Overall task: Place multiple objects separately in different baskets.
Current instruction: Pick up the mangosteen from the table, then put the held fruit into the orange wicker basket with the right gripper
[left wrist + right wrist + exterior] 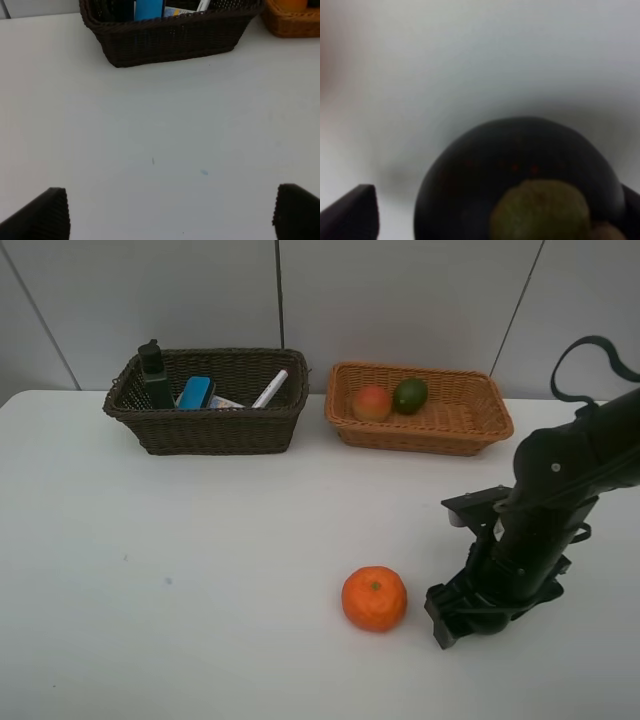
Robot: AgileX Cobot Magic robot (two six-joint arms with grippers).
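My right gripper [470, 615] is down at the table, right of the orange fruit [374, 598]. In the right wrist view its fingers stand open [497, 195] on either side of the dark fruit [520, 155], with a gap at one finger [355, 212]. The arm hides that fruit in the high view. The dark brown basket [205, 430] holds the green pump bottle [153, 375], the blue eraser [195, 392] and the marker [270, 389]. The tan basket [430, 430] holds the red-orange fruit [371, 402] and the green fruit [410, 394]. My left gripper [172, 200] is open and empty. The eraser is in plain view.
The left wrist view shows the dark basket [170, 40] ahead across bare white table [160, 125], with a corner of the tan basket [292, 22] beside it. Both baskets stand at the table's far edge against the wall.
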